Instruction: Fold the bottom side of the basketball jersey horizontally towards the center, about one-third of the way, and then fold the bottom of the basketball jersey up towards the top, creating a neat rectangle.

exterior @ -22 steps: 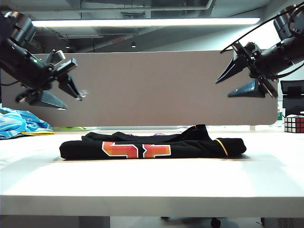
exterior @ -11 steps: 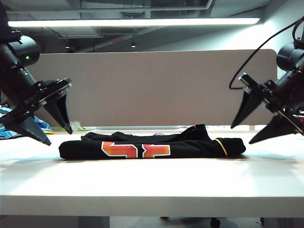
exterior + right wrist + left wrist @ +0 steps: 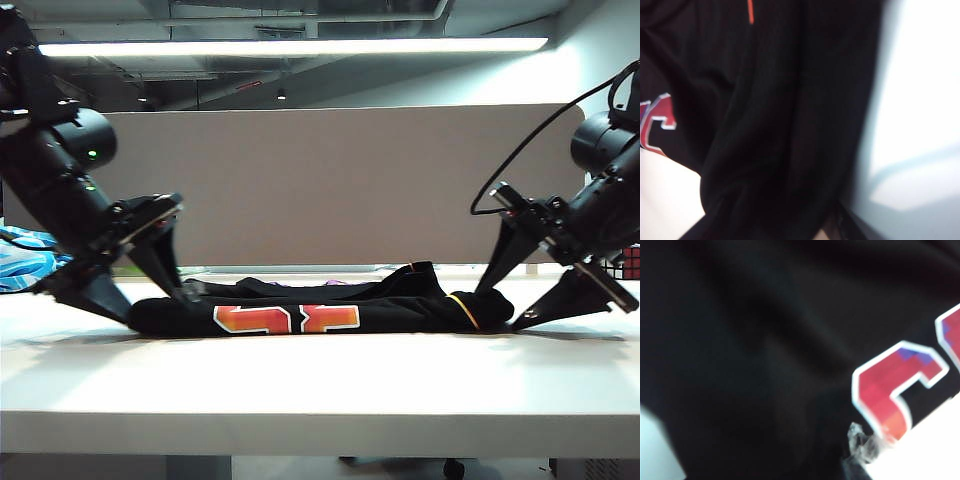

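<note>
1. The basketball jersey [image 3: 320, 308] lies folded in a low black bundle mid-table [image 3: 320, 400]; its orange-pink numbers face the exterior camera, and a thin orange-yellow trim stripe shows near its right end.
2. The left gripper [image 3: 158, 302] is down at the bundle's left end; its two fingers stand spread, one on the near side and one on the far side of the cloth edge, pinching nothing that I can see.
3. The right gripper [image 3: 500, 308] sits at the right end, fingers likewise apart, tips at the fabric's edge.
4. Both wrist views are filled with blurred black cloth; a blue patterned cloth [image 3: 25, 262] lies far left.
</note>
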